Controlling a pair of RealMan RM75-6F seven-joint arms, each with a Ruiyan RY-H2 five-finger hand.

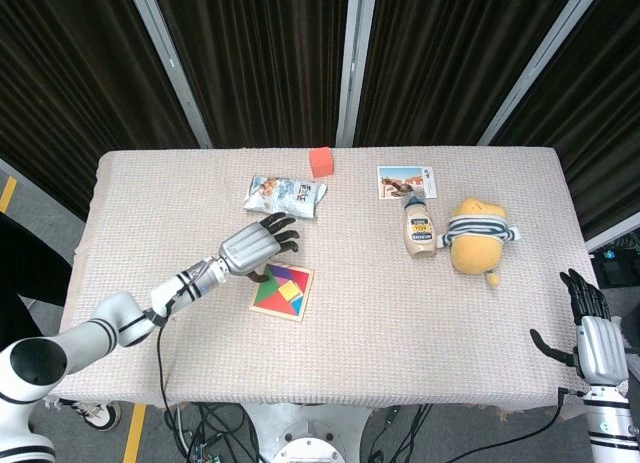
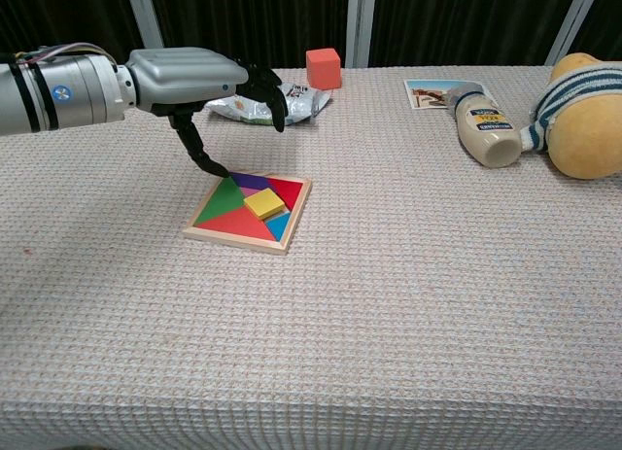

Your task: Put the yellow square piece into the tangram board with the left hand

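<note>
One yellow square piece (image 2: pixel 264 203) sitting in the tangram board (image 2: pixel 249 211), slightly tilted. Left hand (image 2: pixel 199 79) just above, fingers spread, holding nothing. Right hand (image 1: pixel 590 335) empty too, fingers apart, off by the table edge

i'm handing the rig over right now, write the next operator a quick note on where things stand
Left hand: holds nothing, fingers apart, raised above the far left edge of the tangram board.
Right hand: holds nothing, fingers apart, idle off the table's near right corner.
Yellow square piece: lies on the board among the coloured pieces, looks slightly proud, maybe not fully seated.
Done: piece placed and released.
Left: check it sits flush, press if needed.
</note>
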